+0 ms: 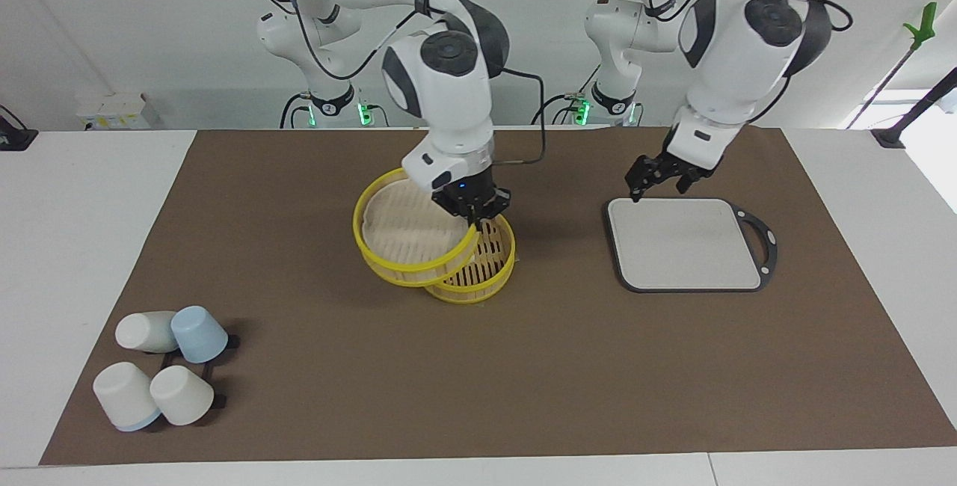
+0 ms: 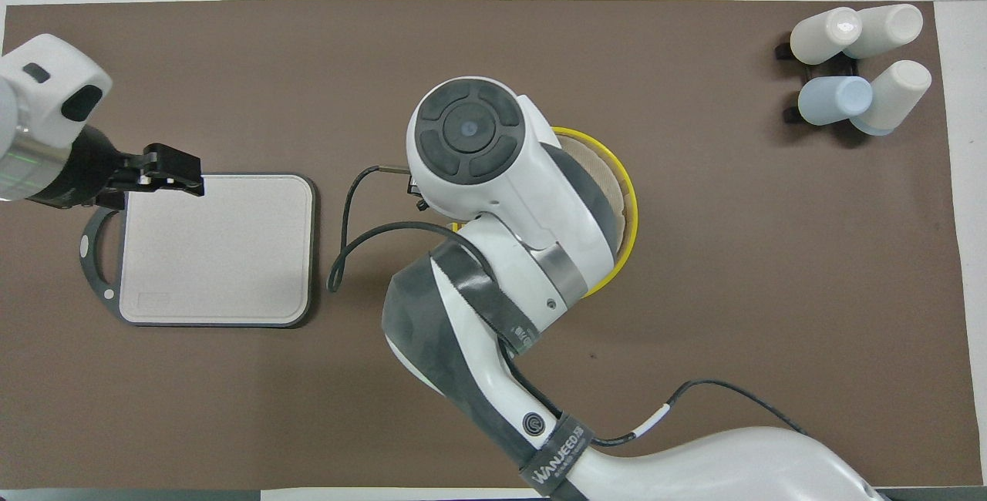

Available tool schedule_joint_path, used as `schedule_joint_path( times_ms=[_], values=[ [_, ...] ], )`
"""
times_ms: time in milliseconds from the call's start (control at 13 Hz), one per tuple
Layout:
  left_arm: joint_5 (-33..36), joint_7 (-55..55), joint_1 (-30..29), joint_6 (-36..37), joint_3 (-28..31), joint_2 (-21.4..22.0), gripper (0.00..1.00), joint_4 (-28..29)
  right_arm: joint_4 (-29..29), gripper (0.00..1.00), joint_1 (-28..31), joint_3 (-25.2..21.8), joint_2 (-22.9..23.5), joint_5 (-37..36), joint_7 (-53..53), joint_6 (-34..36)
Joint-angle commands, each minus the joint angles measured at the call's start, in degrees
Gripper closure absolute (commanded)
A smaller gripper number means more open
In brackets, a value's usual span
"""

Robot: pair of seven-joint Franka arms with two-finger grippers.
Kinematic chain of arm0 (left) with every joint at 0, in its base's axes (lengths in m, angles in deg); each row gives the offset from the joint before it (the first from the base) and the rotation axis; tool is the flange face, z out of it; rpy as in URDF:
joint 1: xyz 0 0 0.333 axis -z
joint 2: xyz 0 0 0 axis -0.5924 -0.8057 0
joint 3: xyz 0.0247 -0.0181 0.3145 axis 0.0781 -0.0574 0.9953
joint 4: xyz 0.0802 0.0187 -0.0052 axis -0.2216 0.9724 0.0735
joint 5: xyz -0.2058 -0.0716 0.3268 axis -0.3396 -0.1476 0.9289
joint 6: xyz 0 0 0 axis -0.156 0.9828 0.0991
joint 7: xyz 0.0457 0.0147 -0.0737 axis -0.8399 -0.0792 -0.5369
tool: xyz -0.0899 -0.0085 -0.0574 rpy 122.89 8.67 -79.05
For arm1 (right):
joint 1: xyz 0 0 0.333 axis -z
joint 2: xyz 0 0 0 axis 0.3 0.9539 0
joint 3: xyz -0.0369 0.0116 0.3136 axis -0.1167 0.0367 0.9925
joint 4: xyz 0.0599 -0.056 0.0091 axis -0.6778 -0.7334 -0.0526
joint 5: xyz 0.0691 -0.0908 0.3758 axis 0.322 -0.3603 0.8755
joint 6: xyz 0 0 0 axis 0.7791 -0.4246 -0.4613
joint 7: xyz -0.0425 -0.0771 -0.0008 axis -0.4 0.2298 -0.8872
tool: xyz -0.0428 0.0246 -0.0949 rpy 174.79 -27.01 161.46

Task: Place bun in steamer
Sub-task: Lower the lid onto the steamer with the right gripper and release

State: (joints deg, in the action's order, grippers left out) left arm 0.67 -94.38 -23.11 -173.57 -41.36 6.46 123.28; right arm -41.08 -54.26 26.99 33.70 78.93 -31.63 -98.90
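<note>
Right gripper (image 1: 474,221) has its jaws closed on the rim of the round pale slatted lid with the yellow rim (image 1: 407,235), holding it tilted: one edge is up at the jaws, and the rest leans across the round yellow plastic steamer basket with ribbed sides (image 1: 486,265), partly over it. I can't tell whether the low edge touches the brown mat (image 1: 523,381) on the bench.

Left gripper (image 1: 662,176) is moving over the far side of the grey rectangular board with the dark looped handle (image 1: 684,243), jaws parted and holding nothing.

The bun: no small cream-white dough lump shows in either view. The board's top is bare. What shows of the basket's slatted base has nothing on it, but the lid and the right arm hide the rest. It could be in there; I can't tell.

My read on progress: either the bun is already in and the lid is going back on, or the basket is being opened. Lid seating is left to do either way.

Count:
- 1 basket
- 1 lid
- 1 board
- 4 cups (image 1: 161,374): three white, one pale blue, clustered on a dark rack at the right arm's end of the bench
- 0 buns visible
</note>
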Motion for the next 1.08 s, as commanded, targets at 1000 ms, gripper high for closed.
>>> schedule_joint_path(
  times_ms=[1000],
  values=[
    [5.9,9.0,-2.7,5.3,-0.8,4.5,0.0,-0.5,-13.4,1.0,-0.7,-0.2,-0.4,-1.1,-1.3,-15.7]
  ],
)
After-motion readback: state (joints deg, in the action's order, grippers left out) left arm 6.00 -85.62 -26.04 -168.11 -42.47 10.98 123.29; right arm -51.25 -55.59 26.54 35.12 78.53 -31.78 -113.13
